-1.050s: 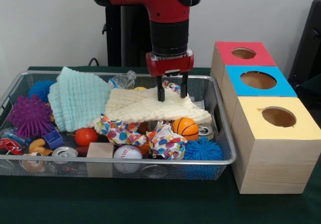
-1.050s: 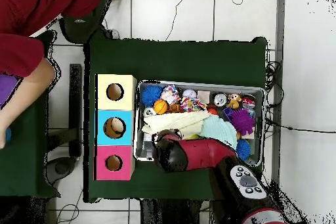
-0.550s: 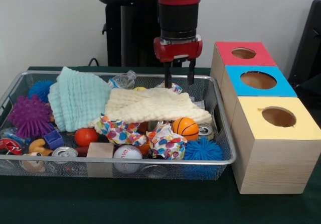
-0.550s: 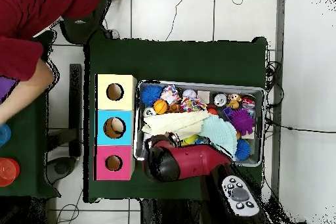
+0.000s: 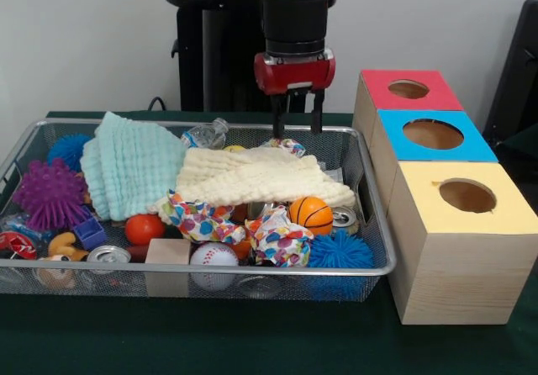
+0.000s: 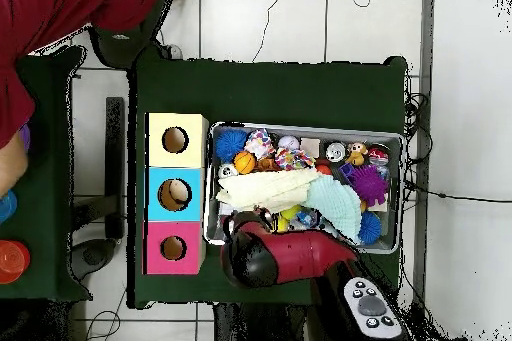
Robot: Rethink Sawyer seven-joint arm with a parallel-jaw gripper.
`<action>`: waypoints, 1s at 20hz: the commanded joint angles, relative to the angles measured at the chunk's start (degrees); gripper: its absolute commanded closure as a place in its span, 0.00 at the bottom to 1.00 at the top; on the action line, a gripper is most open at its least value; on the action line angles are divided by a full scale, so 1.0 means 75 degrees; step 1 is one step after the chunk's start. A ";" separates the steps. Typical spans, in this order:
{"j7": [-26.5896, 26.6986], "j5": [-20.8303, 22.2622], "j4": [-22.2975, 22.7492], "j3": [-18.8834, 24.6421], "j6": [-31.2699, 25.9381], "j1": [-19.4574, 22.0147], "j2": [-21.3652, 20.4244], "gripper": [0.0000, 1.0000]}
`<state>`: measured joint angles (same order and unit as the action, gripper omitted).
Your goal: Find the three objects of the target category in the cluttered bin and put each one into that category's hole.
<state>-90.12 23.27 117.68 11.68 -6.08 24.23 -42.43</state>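
The bin (image 5: pixel 374 224) stood on the green table, left of the three boxes (image 5: pixel 450 224) in my front view, full of mixed things. My gripper (image 5: pixel 295 126) hung above its far edge, fingers (image 5: pixel 276 123) apart and empty, over the cream cloth (image 5: pixel 256 177). A mint cloth (image 5: pixel 130 163) lay beside the cream one. Near the front wall I saw a basketball (image 5: pixel 312 213), a baseball (image 5: pixel 213 257) and a wooden block (image 5: pixel 168 253). From above, a red sleeve (image 6: pixel 60 12) showed at the corner.
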 commanded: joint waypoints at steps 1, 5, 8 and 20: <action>-0.1073 0.0519 -0.0128 -0.0154 0.1251 0.0296 0.1327 0.00; -0.1048 0.0596 -0.0160 -0.0284 0.1634 0.0289 0.1687 0.00; -0.1132 0.0537 -0.0075 -0.0465 0.1882 0.0101 0.1704 0.00; -0.1190 0.0380 0.0282 -0.0551 0.1907 0.0053 0.1211 0.00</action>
<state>-90.12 24.81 119.37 8.11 5.39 24.28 -34.11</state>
